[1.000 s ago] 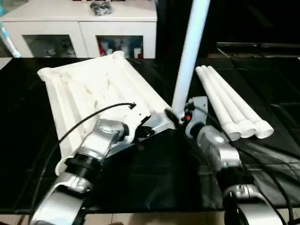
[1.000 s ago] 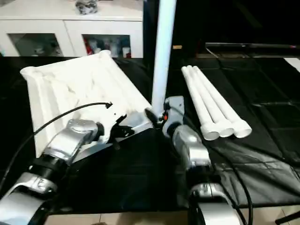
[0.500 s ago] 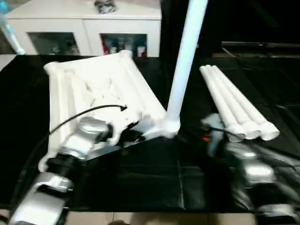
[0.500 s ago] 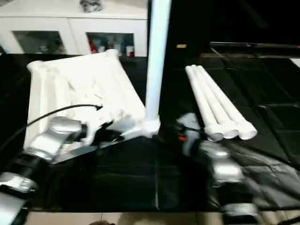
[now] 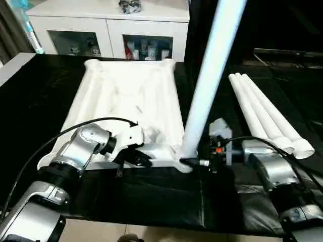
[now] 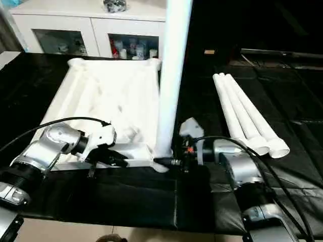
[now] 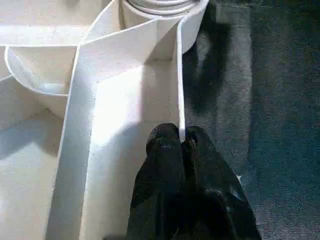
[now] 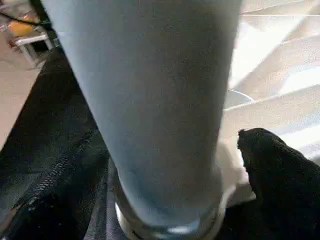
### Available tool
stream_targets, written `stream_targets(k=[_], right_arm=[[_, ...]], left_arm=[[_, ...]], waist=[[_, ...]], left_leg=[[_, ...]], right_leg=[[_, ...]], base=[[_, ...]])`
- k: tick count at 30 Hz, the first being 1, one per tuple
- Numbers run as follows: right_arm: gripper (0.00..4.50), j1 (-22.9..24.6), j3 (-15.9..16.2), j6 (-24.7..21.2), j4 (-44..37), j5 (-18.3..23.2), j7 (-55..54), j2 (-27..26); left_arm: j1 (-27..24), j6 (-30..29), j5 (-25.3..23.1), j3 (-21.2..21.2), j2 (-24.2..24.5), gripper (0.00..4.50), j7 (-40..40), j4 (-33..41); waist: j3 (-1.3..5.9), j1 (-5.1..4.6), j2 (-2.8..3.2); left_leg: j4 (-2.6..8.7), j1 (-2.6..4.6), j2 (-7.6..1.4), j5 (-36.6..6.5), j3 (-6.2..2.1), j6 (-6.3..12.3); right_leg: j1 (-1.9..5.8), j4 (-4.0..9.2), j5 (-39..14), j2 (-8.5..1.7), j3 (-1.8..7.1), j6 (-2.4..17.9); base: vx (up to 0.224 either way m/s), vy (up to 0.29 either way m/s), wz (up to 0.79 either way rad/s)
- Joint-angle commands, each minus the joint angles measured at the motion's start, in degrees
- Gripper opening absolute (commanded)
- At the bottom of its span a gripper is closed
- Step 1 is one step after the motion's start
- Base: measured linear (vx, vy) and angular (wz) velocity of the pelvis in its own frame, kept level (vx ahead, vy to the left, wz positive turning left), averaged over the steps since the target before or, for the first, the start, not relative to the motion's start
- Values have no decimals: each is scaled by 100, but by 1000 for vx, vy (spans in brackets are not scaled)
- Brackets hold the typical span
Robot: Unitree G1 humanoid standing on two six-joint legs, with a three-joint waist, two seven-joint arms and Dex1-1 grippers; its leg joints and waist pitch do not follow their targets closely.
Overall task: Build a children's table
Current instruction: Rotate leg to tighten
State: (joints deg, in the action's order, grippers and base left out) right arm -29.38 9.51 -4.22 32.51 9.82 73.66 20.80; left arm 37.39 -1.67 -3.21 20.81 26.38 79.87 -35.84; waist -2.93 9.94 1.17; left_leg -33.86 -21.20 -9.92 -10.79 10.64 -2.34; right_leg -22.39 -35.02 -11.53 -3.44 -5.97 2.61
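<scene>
The children's table top [image 5: 126, 98] lies upside down on the black surface, ribbed underside up. One white leg [image 5: 214, 75] stands upright in its near right corner socket [image 8: 170, 220]. Three more legs [image 5: 265, 116] lie side by side to the right. My left gripper [image 7: 181, 137] is shut on the thin near rim wall [image 7: 179, 75] of the top, also seen from the head camera as the left gripper [image 5: 132, 160]. My right gripper [image 5: 194, 162] stands open at the upright leg's base, and one black finger [image 8: 272, 165] lies beside the socket.
A white glass-door cabinet [image 5: 108, 30] stands behind the work surface. Black cloth [image 5: 151, 201] covers the surface up to its front edge near me. Cables [image 5: 75, 128] loop over both forearms.
The table top has swung round with the left gripper still on its rim and now lies square to the cabinet. The right gripper drew back from the leg, then returned to its base.
</scene>
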Motion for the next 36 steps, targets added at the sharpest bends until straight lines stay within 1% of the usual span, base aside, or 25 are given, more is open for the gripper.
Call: stream_targets(k=[1,5,6,8,11,16,18,20,21,23,24,25,26,27,28,29,31,32,33,34,35,36], right_arm=[[404,-83,36,67,51,-77,74,1],[366,-176,106,162,236,-116,121,-2],[366,-185,140,188,261,-147,142,13],[357,-206,193,237,334,-186,173,33],[327,-214,255,347,420,-289,164,56],[288,-218,221,362,481,-273,166,10],[283,-232,226,353,503,-244,187,-1],[279,-243,228,349,521,-213,210,-16],[279,-243,222,336,526,-187,242,-36],[278,-223,221,318,508,-172,272,-49],[277,-186,216,267,467,-139,310,-70],[277,-176,216,252,457,-130,318,-74],[277,-111,209,156,394,-69,350,-101],[277,-73,196,101,360,-27,358,-121],[277,-10,109,-18,304,98,297,-198],[277,33,46,-99,262,187,247,-253],[277,193,-208,-143,175,357,-315,-555],[277,193,-208,-143,175,357,-315,-555],[277,319,-432,-215,142,427,-1030,-885],[277,385,-529,-252,129,456,-1398,-1070],[277,442,-604,-287,110,483,-1691,-1223],[277,497,-666,-311,81,531,-1929,-1381]], left_arm=[[92,82,-120,234,-43,0,250,-16],[125,174,-130,270,-28,0,312,-94],[127,189,-133,270,-25,0,310,-106],[125,210,-144,261,-24,0,313,-126],[122,238,-145,263,-20,0,303,-154],[126,257,-136,272,-23,0,291,-194],[133,264,-136,263,-28,0,288,-215],[141,267,-131,249,-32,0,288,-234],[146,253,-112,227,-40,0,289,-252],[148,241,-98,217,-44,0,297,-263],[150,211,-75,202,-49,0,314,-276],[150,197,-68,197,-52,0,315,-278],[145,101,-28,168,-75,0,311,-278],[142,39,-12,153,-93,0,291,-271],[145,-63,-1,116,-153,0,167,-266],[144,-127,5,90,-192,0,79,-259],[171,-469,121,-139,-494,0,-505,-258],[171,-469,121,-139,-494,0,-505,-258],[194,-796,265,-374,-794,0,-1055,-205],[210,-949,327,-500,-960,0,-1374,-171],[222,-1078,377,-604,-1091,0,-1633,-138],[231,-1206,401,-688,-1220,0,-1886,-91]], waist=[[391,-34,-33],[407,-34,-36],[406,-38,-41],[404,-39,-38],[402,-37,-28],[403,-38,-35],[406,-35,-23],[411,-37,-27],[409,-35,-13],[408,-34,-22],[411,-31,-7],[410,-35,-12],[415,-33,9],[414,-37,3],[414,-34,-1],[409,-27,24],[414,-21,5],[396,-23,23],[391,-44,-3],[381,-47,8],[373,-90,5],[374,-101,-3]], left_leg=[[348,75,-447,-657,-171,408],[336,72,-443,-579,-170,429],[336,71,-444,-582,-168,439],[335,71,-443,-591,-169,445],[336,72,-445,-619,-169,422],[335,72,-445,-623,-170,438],[333,72,-448,-609,-173,440],[332,75,-449,-597,-173,447],[330,75,-448,-611,-173,449],[329,73,-441,-634,-169,444],[328,75,-444,-626,-174,435],[329,75,-444,-627,-173,439],[326,77,-444,-626,-174,441],[327,79,-446,-624,-172,444],[330,80,-453,-630,-177,442],[331,82,-463,-654,-177,446],[337,88,-474,-666,-178,409],[346,98,-482,-748,-187,356],[359,90,-466,-854,-187,284],[370,104,-474,-907,-192,239],[387,98,-475,-983,-207,153],[387,120,-447,-1081,-214,122]], right_leg=[[278,404,-950,-669,402,954],[282,387,-831,-667,394,987],[281,388,-818,-664,394,987],[281,387,-844,-664,393,982],[280,401,-935,-663,394,962],[285,394,-916,-665,397,966],[284,390,-897,-665,395,975],[283,381,-841,-657,394,989],[281,385,-825,-662,394,1007],[286,390,-857,-661,395,1004],[286,387,-852,-661,394,1005],[286,388,-843,-656,394,1007],[286,385,-810,-654,392,1015],[287,386,-786,-651,393,1021],[287,380,-766,-653,391,1042],[281,384,-764,-661,397,1067],[285,380,-743,-667,400,1078],[261,399,-828,-676,400,1097],[290,421,-1045,-688,397,1062],[278,441,-1172,-702,402,1045],[286,461,-1374,-710,404,1000],[284,504,-1624,-714,390,937]], base=[[0,0,0],[0,0,0],[0,0,0],[0,0,0],[0,0,0],[0,0,0],[0,0,0],[0,0,0],[0,0,0],[0,0,0],[0,0,0],[0,0,0],[0,0,0],[0,0,0],[0,0,0],[0,0,0],[0,0,0],[0,0,0],[0,0,0],[0,0,0],[0,0,0],[0,0,0]])
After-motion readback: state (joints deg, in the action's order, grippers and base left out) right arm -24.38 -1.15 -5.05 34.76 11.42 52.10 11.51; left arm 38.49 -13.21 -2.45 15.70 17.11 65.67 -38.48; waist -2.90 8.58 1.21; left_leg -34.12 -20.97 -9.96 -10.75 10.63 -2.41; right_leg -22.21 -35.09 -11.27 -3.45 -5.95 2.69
